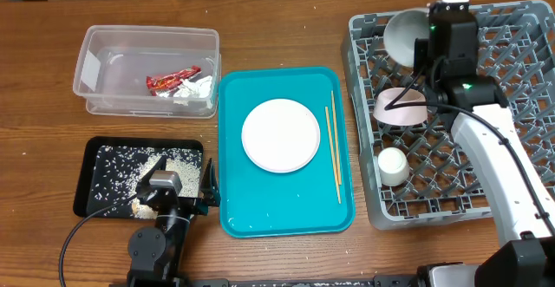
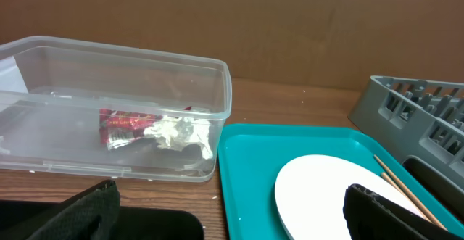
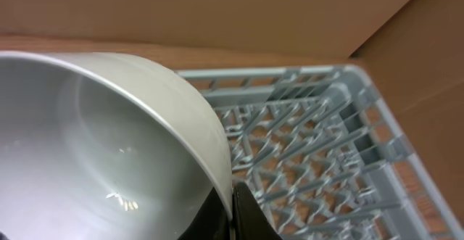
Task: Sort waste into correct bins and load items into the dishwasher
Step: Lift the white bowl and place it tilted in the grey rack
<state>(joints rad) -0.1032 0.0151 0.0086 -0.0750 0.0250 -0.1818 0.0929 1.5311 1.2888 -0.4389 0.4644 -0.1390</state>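
Note:
My right gripper (image 1: 428, 42) is shut on the rim of a grey bowl (image 1: 406, 34) over the far left corner of the grey dish rack (image 1: 529, 79); the wrist view shows the bowl (image 3: 94, 146) pinched between the fingers (image 3: 232, 211). A second bowl (image 1: 401, 107) and a small white cup (image 1: 393, 166) sit in the rack. The round plate (image 1: 280, 134) and the chopsticks (image 1: 334, 153) lie on the teal tray (image 1: 234, 209). My left gripper (image 1: 180, 202) is open and empty, held well above the table at the front. The clear tub (image 1: 95, 48) holds the red wrapper (image 1: 171, 81) and the tissue (image 1: 198, 88).
The black tray (image 1: 91, 161) at the front left holds rice scraps (image 1: 130, 170). In the left wrist view the tub (image 2: 217, 88), the wrapper (image 2: 125, 124), the tissue (image 2: 174, 133), the teal tray (image 2: 246, 175), the plate (image 2: 312, 189) and the rack (image 2: 413, 117) show ahead.

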